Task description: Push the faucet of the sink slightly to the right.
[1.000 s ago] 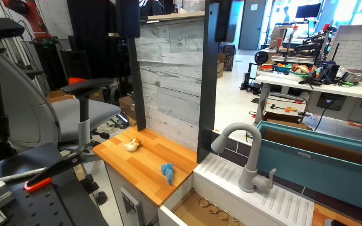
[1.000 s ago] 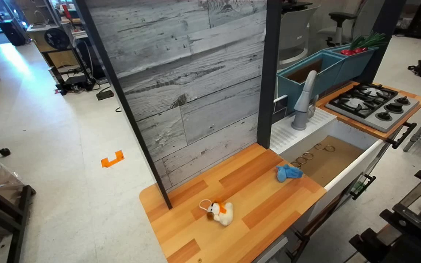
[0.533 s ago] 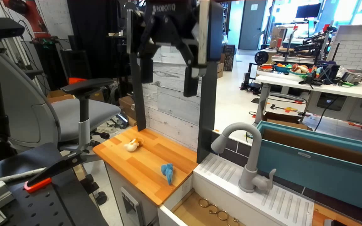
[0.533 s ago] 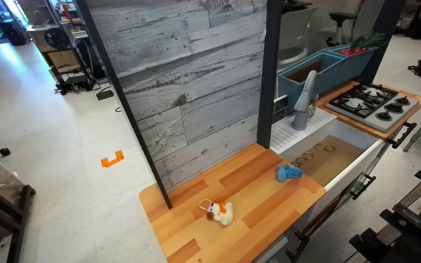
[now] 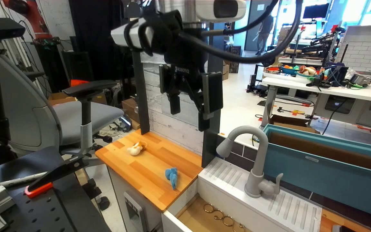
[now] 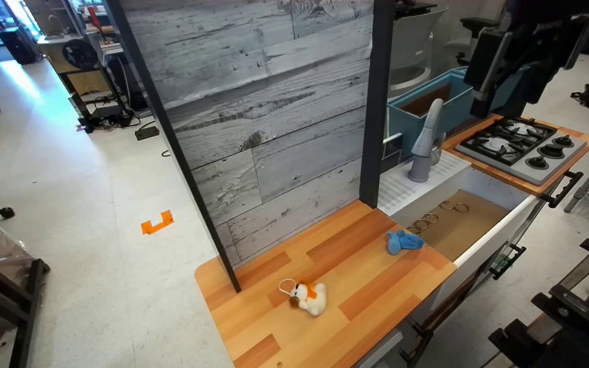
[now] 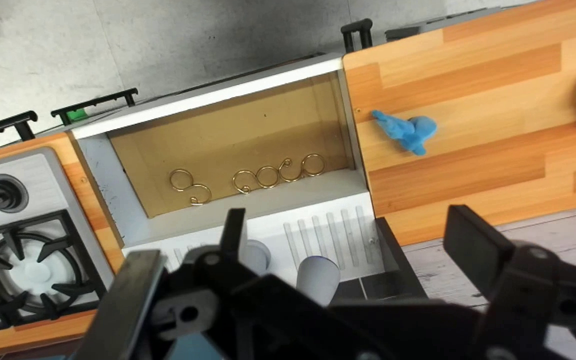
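Observation:
The faucet (image 5: 259, 151) is a light grey gooseneck spout, upright on the white ribbed ledge behind the sink. It shows also in an exterior view (image 6: 426, 140) and in the wrist view (image 7: 319, 282), where the arm linkage hides part of it. The sink has a white rim (image 6: 509, 235) and a tan inside with gold curled wire rings; its rim shows in the wrist view (image 7: 208, 98). My gripper (image 5: 189, 113) is open and empty, in the air above and apart from the faucet. In the wrist view the spout end lies between the open fingers (image 7: 348, 220), farther below.
A blue plush (image 5: 172, 178) and a white-orange plush (image 6: 311, 297) lie on the wooden countertop (image 6: 325, 266). A grey plank wall with dark posts (image 6: 376, 102) stands beside the sink. A teal planter (image 5: 327, 174) stands behind the faucet. A stove (image 6: 522, 148) is beyond the sink.
My gripper has come down into both exterior views, from the top edge to above the sink area, and stays open. The faucet and plush toys have not moved. A person now shows in the background.

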`<control>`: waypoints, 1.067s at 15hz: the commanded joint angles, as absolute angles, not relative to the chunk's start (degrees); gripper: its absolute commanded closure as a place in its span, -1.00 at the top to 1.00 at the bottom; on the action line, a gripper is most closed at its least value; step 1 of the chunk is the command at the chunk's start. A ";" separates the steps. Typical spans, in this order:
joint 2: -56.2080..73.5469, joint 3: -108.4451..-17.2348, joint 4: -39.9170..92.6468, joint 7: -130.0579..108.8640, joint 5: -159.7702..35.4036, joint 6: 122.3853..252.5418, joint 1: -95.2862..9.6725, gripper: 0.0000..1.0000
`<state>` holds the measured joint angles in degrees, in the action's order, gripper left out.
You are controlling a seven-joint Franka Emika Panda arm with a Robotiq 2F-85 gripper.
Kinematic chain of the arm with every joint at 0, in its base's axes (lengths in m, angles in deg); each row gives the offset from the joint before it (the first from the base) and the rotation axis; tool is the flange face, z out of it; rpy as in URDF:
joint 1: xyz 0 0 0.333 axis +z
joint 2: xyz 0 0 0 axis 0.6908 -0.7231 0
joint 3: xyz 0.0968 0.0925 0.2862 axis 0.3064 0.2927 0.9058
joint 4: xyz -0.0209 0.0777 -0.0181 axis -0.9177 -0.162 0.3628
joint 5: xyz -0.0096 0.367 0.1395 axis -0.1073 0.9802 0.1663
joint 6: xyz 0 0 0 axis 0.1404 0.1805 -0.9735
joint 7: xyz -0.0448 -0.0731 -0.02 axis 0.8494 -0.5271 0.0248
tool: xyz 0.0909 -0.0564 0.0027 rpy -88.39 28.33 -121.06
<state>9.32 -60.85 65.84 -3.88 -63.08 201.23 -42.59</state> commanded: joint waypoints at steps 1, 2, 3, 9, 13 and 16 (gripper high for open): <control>3.38 -62.91 61.79 1.81 -64.83 204.34 -40.78 1.00; 1.79 -63.28 60.88 2.69 -64.63 205.31 -40.46 1.00; 0.48 -63.57 60.08 3.64 -64.22 206.39 -40.10 1.00; -6.08 -69.35 57.00 12.34 -65.79 215.06 -34.10 1.00; -10.99 -75.94 54.25 18.01 -66.53 217.13 -27.36 1.00; -14.40 -79.80 51.90 21.48 -66.47 217.53 -23.24 1.00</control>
<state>-10.51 -75.78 55.02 17.58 -65.70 216.01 -27.32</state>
